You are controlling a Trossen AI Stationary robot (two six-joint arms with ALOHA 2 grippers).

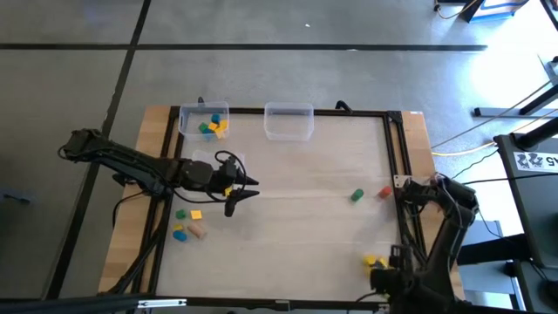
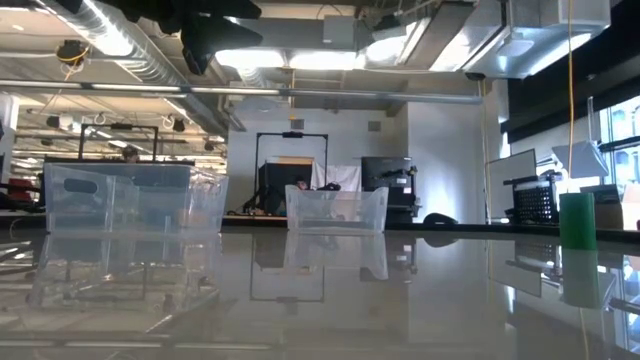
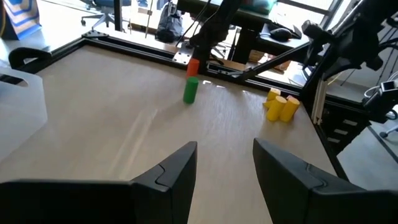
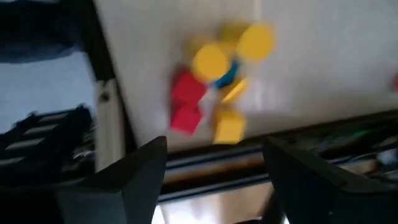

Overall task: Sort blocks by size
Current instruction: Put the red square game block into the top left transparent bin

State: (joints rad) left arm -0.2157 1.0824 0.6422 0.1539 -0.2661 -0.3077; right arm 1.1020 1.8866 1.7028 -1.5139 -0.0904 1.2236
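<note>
Near the table's [image 1: 288, 235] left edge lies a small cluster of blocks [image 1: 187, 223] (green, yellow, blue, tan), with more inside the clear bin [image 1: 203, 119] at the far-left corner, and the left gripper [image 1: 237, 194] hovers just beside the cluster w/ fingers apart, holding nothing. Mid-table is bare; a 2nd bin [image 1: 289, 121] sits at the far edge. Toward the right edge stand a green block [image 1: 357, 195] and a red one [image 1: 384, 192], while the right gripper [image 4: 214, 165] hangs spread and unladen over a yellow/red/blue pile [image 4: 217, 84] at the near-right corner.
</note>
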